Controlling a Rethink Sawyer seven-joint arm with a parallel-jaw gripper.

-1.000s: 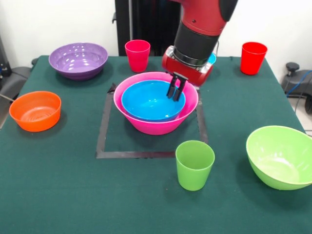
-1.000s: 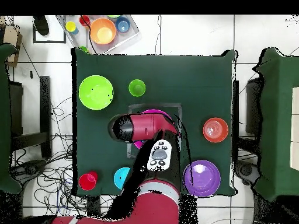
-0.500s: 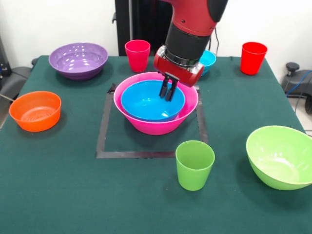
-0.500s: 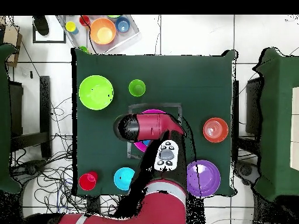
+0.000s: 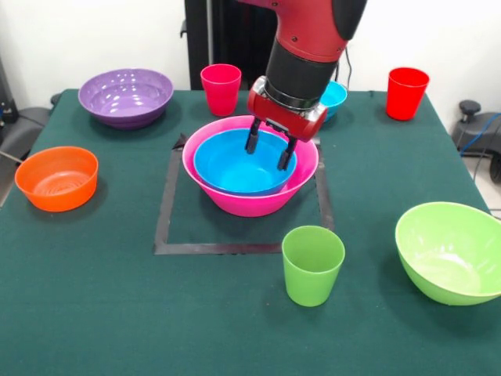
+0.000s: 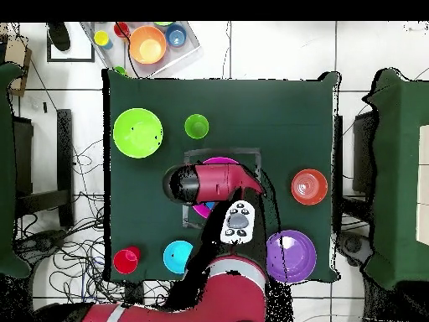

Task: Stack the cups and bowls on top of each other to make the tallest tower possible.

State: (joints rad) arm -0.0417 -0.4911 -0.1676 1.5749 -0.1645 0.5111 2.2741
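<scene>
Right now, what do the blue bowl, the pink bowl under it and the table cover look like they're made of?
Blue bowl and pink bowl: probably glossy plastic, smooth with bright highlights. Table cover: likely matte green cloth or felt, no shine.

Gripper [image 5: 268,152] downward, fingers apart.

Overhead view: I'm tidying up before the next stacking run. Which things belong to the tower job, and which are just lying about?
Job:
large pink bowl holding a blue bowl
purple bowl
orange bowl
lime green bowl
small blue bowl
pink-red cup
red cup
light green cup
hand, open

Lying about:
clear tray of spare bowls off the table
floor cables
</scene>
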